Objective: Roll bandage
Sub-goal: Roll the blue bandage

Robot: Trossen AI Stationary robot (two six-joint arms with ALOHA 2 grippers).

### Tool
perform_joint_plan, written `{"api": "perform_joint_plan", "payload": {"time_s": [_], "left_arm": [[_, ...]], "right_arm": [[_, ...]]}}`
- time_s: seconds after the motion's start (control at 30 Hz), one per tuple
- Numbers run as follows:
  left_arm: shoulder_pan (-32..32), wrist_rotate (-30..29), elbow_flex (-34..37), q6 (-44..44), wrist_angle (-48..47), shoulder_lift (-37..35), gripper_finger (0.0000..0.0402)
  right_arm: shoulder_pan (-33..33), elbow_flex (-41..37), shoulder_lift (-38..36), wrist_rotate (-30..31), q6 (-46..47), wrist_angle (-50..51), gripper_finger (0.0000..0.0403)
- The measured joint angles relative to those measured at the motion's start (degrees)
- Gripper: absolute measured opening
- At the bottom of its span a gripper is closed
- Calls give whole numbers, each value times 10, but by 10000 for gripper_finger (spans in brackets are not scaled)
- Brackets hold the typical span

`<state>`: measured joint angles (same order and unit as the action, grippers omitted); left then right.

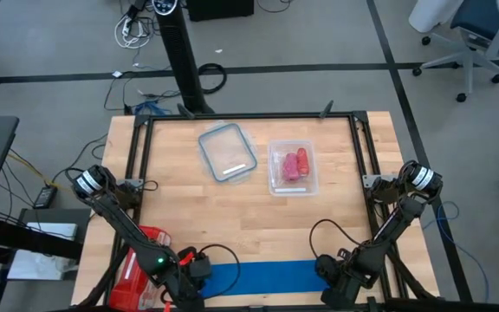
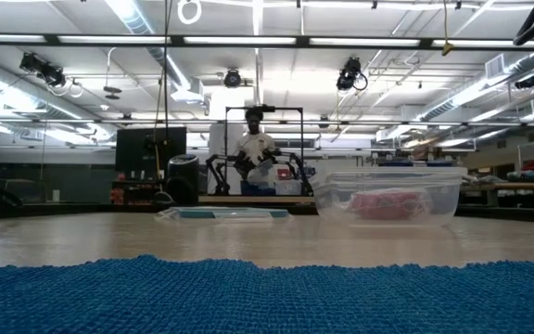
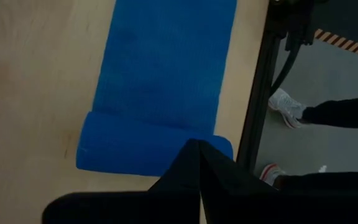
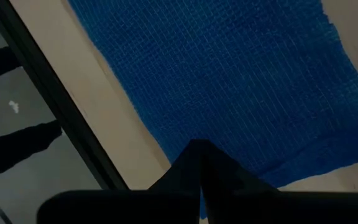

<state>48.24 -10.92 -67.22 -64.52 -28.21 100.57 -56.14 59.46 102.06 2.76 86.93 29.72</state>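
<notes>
1. Blue bandage [image 2: 267, 297] fills the near foreground of the low view, knit texture visible; it lies flat on the tabletop [image 1: 258, 217] along the near edge, between the two arms.
2. High view: bandage [image 1: 262, 277] is a long strip running left-right, one end at the left tool, other end at the right tool.
3. Left wrist view: bandage [image 3: 160, 93] has its near end turned over into a short roll, rest of the strip flat beyond it; roll sits just in front of the fingertips.
4. Left tool [image 3: 199, 152]: fingers clenched together to a point, tip at the rolled end's edge, nothing visibly pinched between them.
5. Right wrist view: bandage [image 4: 229, 81] lies flat, its end edge slightly uneven near the tool.
6. Right tool [image 4: 199, 149]: fingers clenched together, tip over the strip's end near the tabletop edge; cannot tell if fabric is caught.
7. High view: left tool [image 1: 199, 270] and right tool [image 1: 326, 272] both low at the near edge.
8. Clear lid [image 1: 228, 152] lies flat mid-tabletop, far side.
9. Clear container [image 1: 292, 168] just beside the lid on its right, not touching; pink-red rolls [image 1: 295, 165] inside.
10. Red pack [image 1: 141, 260] at the left near corner, partly under the left arm.
11. Low view: person [image 2: 253, 153] in the room beyond the tabletop.
12. Wrist views: someone's shoes [image 3: 284, 104] and dark trouser legs on the floor beside the frame.
</notes>
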Motion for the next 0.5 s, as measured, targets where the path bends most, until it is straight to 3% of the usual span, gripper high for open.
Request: {"api": "perform_joint_plan", "payload": {"time_s": [0.5], "left_arm": [[-1,33,0,90,-9,13,1]], "right_arm": [[0,0,0,-10,0,0,2]]}}
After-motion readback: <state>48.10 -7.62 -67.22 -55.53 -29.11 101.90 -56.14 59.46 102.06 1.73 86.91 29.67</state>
